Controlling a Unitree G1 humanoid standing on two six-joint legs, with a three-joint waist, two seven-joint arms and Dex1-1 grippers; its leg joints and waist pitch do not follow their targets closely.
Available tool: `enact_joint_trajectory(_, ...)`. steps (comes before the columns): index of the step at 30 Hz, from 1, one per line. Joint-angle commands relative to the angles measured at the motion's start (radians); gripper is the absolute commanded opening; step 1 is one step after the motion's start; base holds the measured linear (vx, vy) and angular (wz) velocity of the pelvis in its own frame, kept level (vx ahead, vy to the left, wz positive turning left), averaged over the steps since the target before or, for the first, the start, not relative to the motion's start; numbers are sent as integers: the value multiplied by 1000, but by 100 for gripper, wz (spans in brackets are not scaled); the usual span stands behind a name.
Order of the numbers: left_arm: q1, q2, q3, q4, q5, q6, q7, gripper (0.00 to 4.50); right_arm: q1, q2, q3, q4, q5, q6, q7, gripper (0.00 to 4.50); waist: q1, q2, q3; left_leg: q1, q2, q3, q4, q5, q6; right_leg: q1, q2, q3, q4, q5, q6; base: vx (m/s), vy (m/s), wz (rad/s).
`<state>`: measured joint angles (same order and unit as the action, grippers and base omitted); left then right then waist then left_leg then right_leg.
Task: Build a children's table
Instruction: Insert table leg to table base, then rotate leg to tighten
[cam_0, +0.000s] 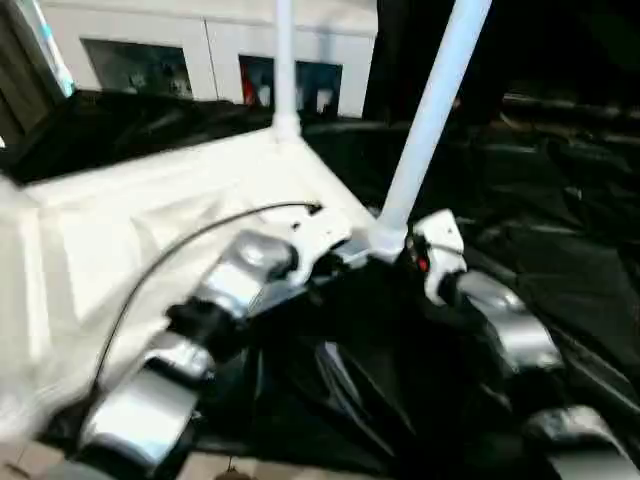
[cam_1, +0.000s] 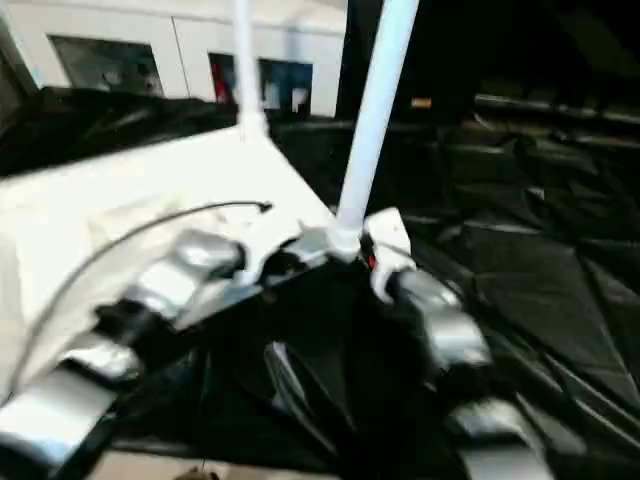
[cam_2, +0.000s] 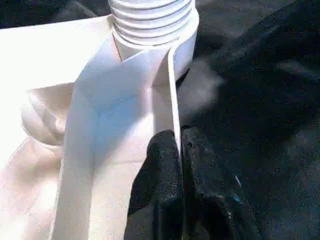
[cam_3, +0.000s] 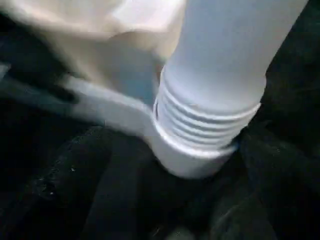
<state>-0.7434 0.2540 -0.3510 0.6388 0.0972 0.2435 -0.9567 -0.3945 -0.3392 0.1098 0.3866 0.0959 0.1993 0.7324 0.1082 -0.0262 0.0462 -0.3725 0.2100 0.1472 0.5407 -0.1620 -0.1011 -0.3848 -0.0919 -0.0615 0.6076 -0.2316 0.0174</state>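
Left gripper (cam_2: 181, 150) pinching tabletop (cam_2: 125, 125) rim

Black sheeting (cam_0: 560, 270), white cabinets (cam_0: 200, 40) behind

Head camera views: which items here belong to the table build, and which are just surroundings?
Part of the job:
- white tabletop, upside down
- near leg, standing in its corner socket
- far leg, upright at the far corner
- left gripper, fingers pinching the tabletop's rim

Just surroundings:
- black sheeting
- white cabinets behind
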Motion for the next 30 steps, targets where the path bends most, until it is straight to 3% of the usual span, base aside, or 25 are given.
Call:
enact_joint_trajectory(1,15,-2,-41,-60,-27,-36,-92,0,17,-28,33,-88,31,30,81,444,1,1,-61,7,10,18,-36,-59,100,65,-32,34,-51,237,-239,0,0,0)
enact_joint_trajectory(8,61,67,-47,-155,-58,-50,-208,0,83,-139,34,-246,77,112,200,444,4,5,-59,10,12,17,-35,-87,76,62,-34,35,-48,201,-266,0,0,0)
enact_joint_trajectory(12,101,118,-58,-242,-88,-26,-306,0,124,-211,40,-334,97,159,269,444,9,7,-60,11,14,18,-32,-74,82,62,-34,37,-45,204,-264,0,0,0)
enact_joint_trajectory(17,123,129,-61,-290,-103,-7,-338,0,132,-216,46,-350,89,167,262,444,10,6,-60,12,13,19,-30,-88,67,58,-34,37,-43,162,-272,0,0,0)
enact_joint_trajectory(26,137,130,-64,-326,-103,6,-338,0,110,-191,64,-324,74,165,234,444,9,4,-63,10,10,18,-24,-70,67,58,-34,37,-37,163,-270,0,0,0)
enact_joint_trajectory(30,141,129,-62,-331,-98,8,-331,0,101,-177,70,-310,77,165,232,407,10,-1,-64,9,9,19,-22,-70,69,60,-34,38,-36,160,-269,0,0,0)
